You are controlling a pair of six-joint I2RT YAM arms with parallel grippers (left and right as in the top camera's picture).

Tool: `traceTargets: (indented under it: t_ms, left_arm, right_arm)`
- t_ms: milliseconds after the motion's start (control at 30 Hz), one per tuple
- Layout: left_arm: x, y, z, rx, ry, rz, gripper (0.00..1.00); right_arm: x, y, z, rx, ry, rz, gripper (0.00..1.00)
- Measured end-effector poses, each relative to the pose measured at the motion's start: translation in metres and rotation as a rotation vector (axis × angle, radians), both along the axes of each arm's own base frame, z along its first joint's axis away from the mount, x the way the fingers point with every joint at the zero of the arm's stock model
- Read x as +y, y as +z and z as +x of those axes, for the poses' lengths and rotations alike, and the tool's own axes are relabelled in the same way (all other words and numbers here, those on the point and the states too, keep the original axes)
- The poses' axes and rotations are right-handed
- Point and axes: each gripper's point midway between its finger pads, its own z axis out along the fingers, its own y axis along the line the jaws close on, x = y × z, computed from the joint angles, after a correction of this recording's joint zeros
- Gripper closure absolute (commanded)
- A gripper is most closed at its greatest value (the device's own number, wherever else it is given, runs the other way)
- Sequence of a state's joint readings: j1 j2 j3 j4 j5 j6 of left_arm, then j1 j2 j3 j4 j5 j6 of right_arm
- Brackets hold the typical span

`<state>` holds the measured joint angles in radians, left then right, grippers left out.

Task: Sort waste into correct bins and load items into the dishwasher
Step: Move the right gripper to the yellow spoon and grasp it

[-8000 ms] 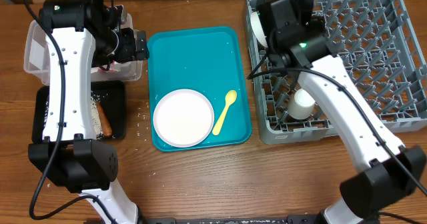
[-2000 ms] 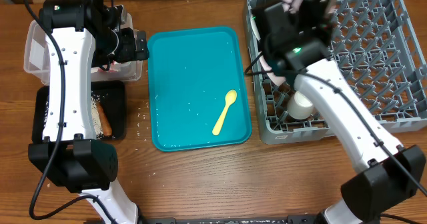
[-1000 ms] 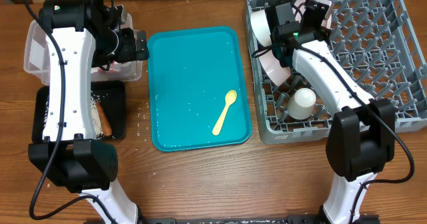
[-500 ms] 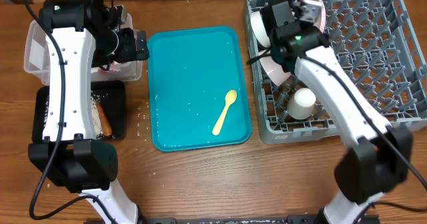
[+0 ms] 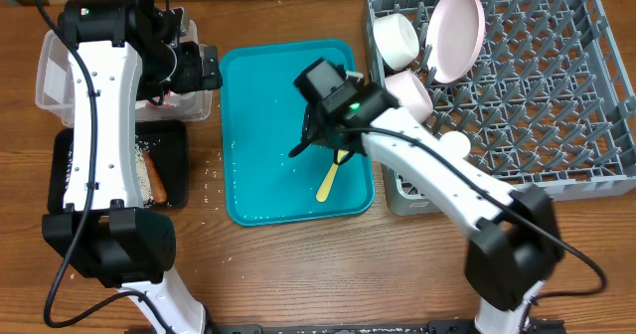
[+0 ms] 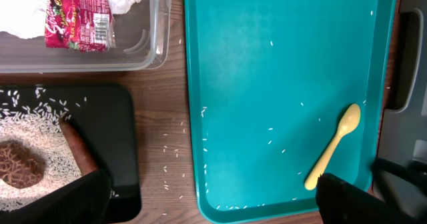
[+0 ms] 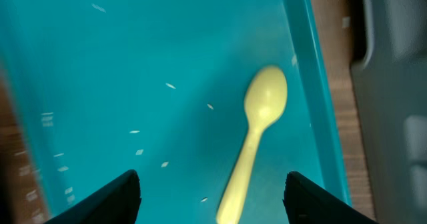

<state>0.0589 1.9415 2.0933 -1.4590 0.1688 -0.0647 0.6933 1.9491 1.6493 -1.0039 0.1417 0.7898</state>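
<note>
Over the teal tray (image 5: 278, 85), your right gripper (image 7: 212, 199) now hangs partly open just above the yellow spoon (image 7: 257, 134). It's come away from the rack (image 5: 556, 76), where the pink plate (image 5: 455, 31) stands upright. Meanwhile your left gripper (image 6: 215, 199) hasn't budged, fingers apart, near the clear bin (image 6: 155, 31). The red wrapper (image 6: 77, 17) print is too blurry to read.

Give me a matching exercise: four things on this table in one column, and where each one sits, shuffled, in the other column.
Things:
1. yellow spoon
2. pink plate
3. red wrapper
4. sausage

Places:
A. in the black tray, with rice
B. lying on the teal tray
C. in the clear bin
D. standing in the grey dish rack

Pairs: 1-B, 2-D, 3-C, 4-A.
</note>
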Motion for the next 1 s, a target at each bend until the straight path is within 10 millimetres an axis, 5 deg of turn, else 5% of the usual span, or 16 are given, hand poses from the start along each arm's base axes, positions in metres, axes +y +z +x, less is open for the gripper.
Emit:
traceTargets:
  t_ms: [233, 433, 867, 1000]
  left_arm:
    - [0.000, 0.000, 0.000, 0.000, 0.000, 0.000, 0.00]
    - [0.000, 0.000, 0.000, 0.000, 0.000, 0.000, 0.00]
    - [0.000, 0.000, 0.000, 0.000, 0.000, 0.000, 0.00]
    - [0.000, 0.000, 0.000, 0.000, 0.000, 0.000, 0.00]
  right_arm:
    - [-0.008, -0.066, -0.003, 0.125, -0.112, -0.077, 0.30]
    - [-0.016, -0.098, -0.005, 0.184, -0.156, -0.119, 0.34]
    - [-0.021, -0.106, 0.026, 0.209, -0.249, 0.033, 0.93]
    - [-0.016, -0.106, 0.028, 0.216, -0.239, 0.068, 0.96]
